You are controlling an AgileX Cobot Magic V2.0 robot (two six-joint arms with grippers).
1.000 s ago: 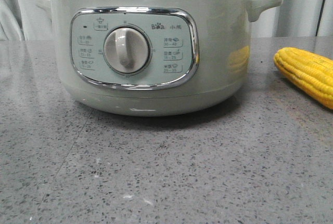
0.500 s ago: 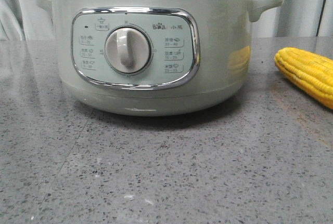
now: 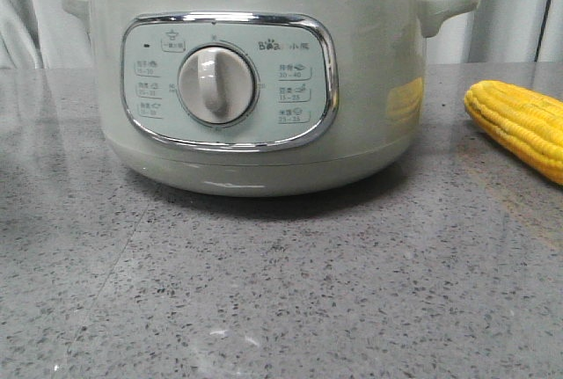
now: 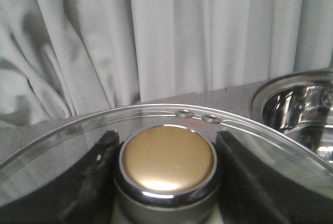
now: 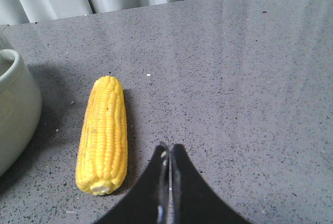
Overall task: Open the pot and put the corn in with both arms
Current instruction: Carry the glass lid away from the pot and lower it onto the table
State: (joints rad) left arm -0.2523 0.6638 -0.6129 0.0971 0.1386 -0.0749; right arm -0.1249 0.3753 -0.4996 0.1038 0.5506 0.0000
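Note:
The pale green pot (image 3: 378, 89) stands on the table, its dial panel facing me and its steel rim bare. Its shiny inside shows in the left wrist view (image 4: 299, 109). My left gripper (image 4: 166, 141) is shut on the gold-topped knob (image 4: 167, 161) of the clear glass lid (image 4: 62, 146), which it holds beside the pot. The yellow corn (image 3: 523, 124) lies on the table right of the pot. In the right wrist view the corn (image 5: 103, 133) lies just beside my right gripper (image 5: 167, 148), which is shut and empty above the table. The pot's wall (image 5: 15, 109) is on the corn's other side.
The grey speckled table (image 3: 281, 291) stretches in front of the pot. A pale curtain (image 3: 501, 18) hangs behind the table. Neither arm shows in the front view.
In the front view the pot has stayed in the same place. The corn has not moved.

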